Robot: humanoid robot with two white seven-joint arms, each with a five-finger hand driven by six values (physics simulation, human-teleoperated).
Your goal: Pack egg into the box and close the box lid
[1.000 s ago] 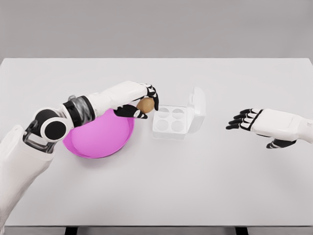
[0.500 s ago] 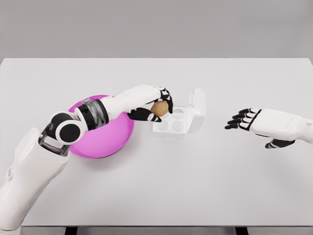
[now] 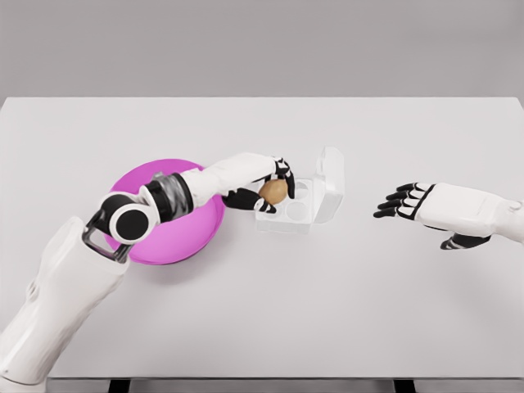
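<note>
the left hand is curled around a brown egg, holding it over the left cups of the white box, whose lid stands upright at the box's 3 o'clock side. a pink bowl sits at the box's 9 o'clock. the right hand hovers well apart at 3 o'clock, fingers spread, holding nothing.

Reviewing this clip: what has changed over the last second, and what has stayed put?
The left robot hand, shut on the egg, carried it rightward from the rim of the pink bowl to above the left cups of the open box, and slightly lower. The egg is not released. The bowl, the box with its lid upright, and the open right robot hand on the right stayed nearly as they were.
</note>
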